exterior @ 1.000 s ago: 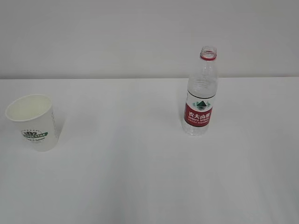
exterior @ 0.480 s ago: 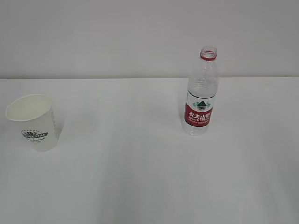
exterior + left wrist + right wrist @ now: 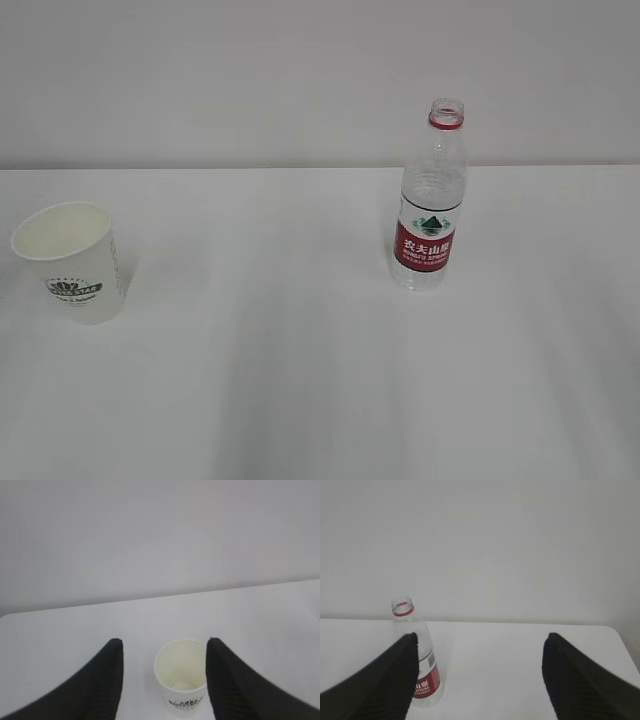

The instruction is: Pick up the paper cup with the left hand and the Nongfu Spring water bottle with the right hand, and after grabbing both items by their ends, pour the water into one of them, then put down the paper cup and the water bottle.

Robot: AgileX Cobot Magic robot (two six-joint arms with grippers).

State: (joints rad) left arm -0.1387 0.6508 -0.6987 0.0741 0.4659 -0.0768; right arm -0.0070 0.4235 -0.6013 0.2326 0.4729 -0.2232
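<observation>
Nothing on the desk has moved. Left hand [image 3: 162, 647] hovers with fingers spread before one cup [image 3: 181, 677]; right hand [image 3: 479, 642], fingers wide, faces one uncapped bottle [image 3: 416, 652] standing on the desk [image 3: 300, 330].

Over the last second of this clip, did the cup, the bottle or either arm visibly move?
Only the arms moved. The paper cup and the Nongfu Spring water bottle stand upright where they were, and no arm has come into the exterior view.

cup [image 3: 68, 262], bottle [image 3: 430, 205] upright, apart
</observation>
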